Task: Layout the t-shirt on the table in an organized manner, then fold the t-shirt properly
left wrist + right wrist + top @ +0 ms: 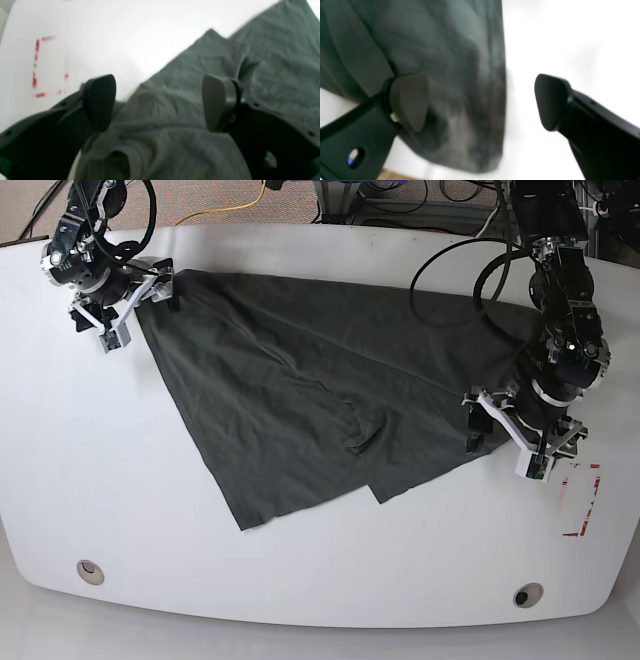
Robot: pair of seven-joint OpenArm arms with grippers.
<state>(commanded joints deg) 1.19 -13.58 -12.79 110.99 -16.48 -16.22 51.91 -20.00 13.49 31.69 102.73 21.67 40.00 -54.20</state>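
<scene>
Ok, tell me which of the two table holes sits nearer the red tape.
The one on the base view's right; the other is far left.

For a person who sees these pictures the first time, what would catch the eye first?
Probably the dark grey t-shirt, spread with wrinkles over the middle and far part of the white table. Next come the two black grippers, both open: the left above the shirt's edge near the red tape rectangle, the right at the shirt's far corner.

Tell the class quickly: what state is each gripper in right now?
Left gripper: open, above the t-shirt, holding nothing.
Right gripper: open, at the t-shirt's edge, holding nothing.
</scene>
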